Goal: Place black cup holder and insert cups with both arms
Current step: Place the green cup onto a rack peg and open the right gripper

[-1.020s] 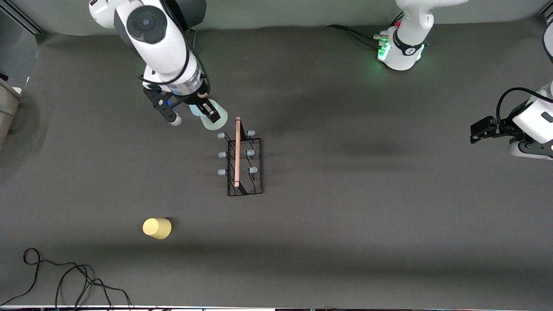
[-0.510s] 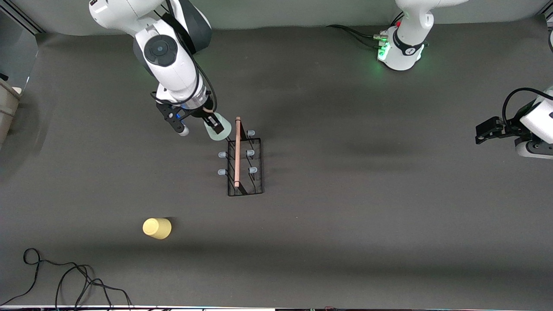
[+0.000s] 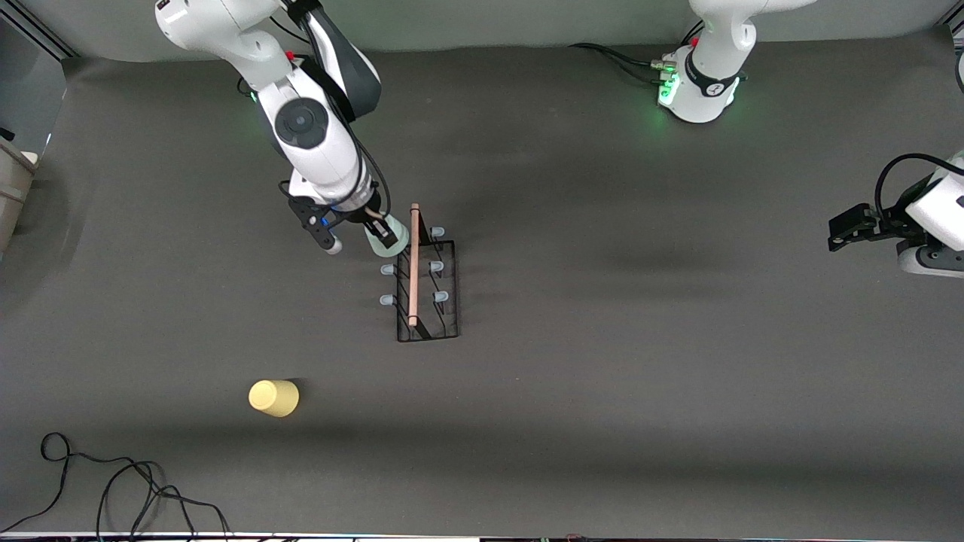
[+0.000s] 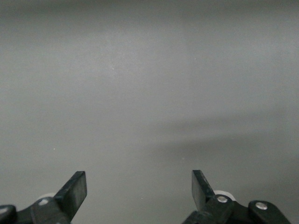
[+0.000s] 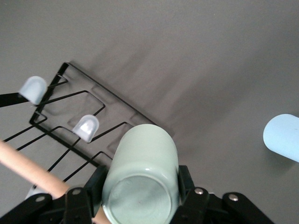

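Observation:
The black cup holder [image 3: 427,282] stands mid-table, its wooden rod [image 3: 413,263] along the top. My right gripper [image 3: 382,235] is shut on the mint green cup [image 3: 398,235] and holds it over the holder's end nearest the robots' bases, beside the rod. In the right wrist view the cup [image 5: 142,177] sits between the fingers above the wire base [image 5: 93,121] and two pale pegs [image 5: 87,127]. The light blue cup [image 5: 282,137] lies on the table nearby; the arm hides it in the front view. The yellow cup [image 3: 273,397] stands nearer the front camera. My left gripper [image 3: 843,226] waits open and empty [image 4: 139,179].
A black cable [image 3: 113,482] lies coiled at the table's front edge, toward the right arm's end. The left arm's green-lit base [image 3: 700,83] stands at the back edge. A grey mat covers the table.
My right gripper has carried the mint green cup down from near the light blue cup to the holder's end by the rod. The left arm has barely shifted.

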Controlling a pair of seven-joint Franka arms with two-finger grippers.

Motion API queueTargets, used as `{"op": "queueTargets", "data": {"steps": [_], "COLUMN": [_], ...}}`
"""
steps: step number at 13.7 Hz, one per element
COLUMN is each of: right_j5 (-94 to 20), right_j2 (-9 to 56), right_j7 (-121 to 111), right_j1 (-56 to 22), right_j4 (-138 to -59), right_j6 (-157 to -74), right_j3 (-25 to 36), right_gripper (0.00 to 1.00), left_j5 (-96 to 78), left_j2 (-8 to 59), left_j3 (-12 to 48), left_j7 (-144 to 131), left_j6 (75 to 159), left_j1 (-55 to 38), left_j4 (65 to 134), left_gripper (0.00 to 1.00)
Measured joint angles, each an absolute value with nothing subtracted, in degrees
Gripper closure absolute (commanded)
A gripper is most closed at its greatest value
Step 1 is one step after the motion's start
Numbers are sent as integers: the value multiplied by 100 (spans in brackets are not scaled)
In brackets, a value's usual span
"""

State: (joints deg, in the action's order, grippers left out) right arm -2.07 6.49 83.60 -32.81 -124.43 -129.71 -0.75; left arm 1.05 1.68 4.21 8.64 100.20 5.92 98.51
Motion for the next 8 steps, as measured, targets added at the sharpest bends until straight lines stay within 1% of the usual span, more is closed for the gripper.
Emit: {"op": "queueTargets", "data": {"steps": [1,2,3,4,6,8], "right_j5": [-207,-207,-207,-207,-207,-205], "right_j2": [768,873,953,1008,1040,1018], "right_j7": [8360,8360,8360,8360,8361,8361], "right_j1": [-3281,-3281,-3281,-3281,-3281,-3280], "right_j4": [-12446,-12446,-12446,-12445,-12431,-12295], "right_j6": [-13060,-13127,-13180,-13192,-13205,-13148], "right_j3": [-75,-75,-75,-73,-56,-35], "right_gripper": [79,48,25,14,0,0], "left_j5": [105,104,104,103,103,103], "left_j2": [168,168,168,168,168,169], "left_j3": [421,421,421,421,421,421], "left_j7": [865,865,865,865,865,865], "left_j6": [10020,10020,10020,10020,10020,10020], "left_j1": [592,592,592,592,593,594], "left_j4": [9852,9852,9852,9852,9852,9852], "left_gripper": [0,0,0,0,0,0]}}
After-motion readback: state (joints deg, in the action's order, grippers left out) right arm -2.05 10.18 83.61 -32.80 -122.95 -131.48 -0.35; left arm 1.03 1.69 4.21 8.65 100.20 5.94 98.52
